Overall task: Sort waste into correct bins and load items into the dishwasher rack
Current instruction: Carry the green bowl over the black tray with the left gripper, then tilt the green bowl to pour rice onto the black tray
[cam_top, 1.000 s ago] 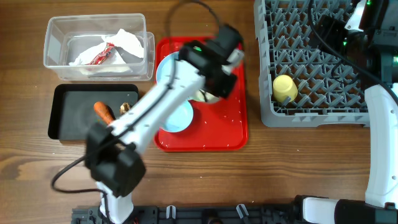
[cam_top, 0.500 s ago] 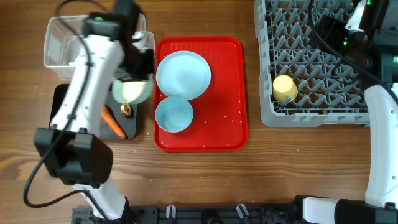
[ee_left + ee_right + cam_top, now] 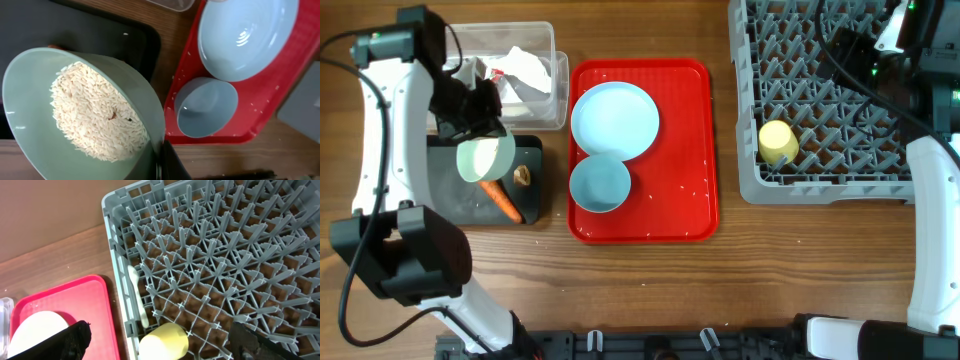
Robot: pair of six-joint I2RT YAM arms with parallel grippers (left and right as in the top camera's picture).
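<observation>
My left gripper (image 3: pixel 480 128) is shut on the rim of the small pale green bowl (image 3: pixel 486 158) and holds it tilted above the black tray (image 3: pixel 440 205). In the left wrist view the bowl (image 3: pixel 35 145) is full of white rice grains (image 3: pixel 95 115), with my finger (image 3: pixel 167 160) on its rim. An orange carrot (image 3: pixel 501 200) and a small brown lump (image 3: pixel 523 176) lie in the black tray. The clear tub (image 3: pixel 558 90) holds the crumpled tissue (image 3: pixel 527 68) and the red wrapper (image 3: pixel 493 72). My right gripper (image 3: pixel 160 327) is open above the grey dishwasher rack (image 3: pixel 820 190), beyond the yellow cup (image 3: pixel 778 142).
The red serving tray (image 3: pixel 690 150) holds the light blue plate (image 3: pixel 614 118), the light blue bowl (image 3: pixel 599 184) and scattered rice grains. The right arm's cables hang over the rack's far right. Bare wooden table lies in front of the trays.
My left arm has lifted the pale green bowl off the red tray and carried it left, past the clear tub's edge, to above the black tray. The right arm has not moved.
</observation>
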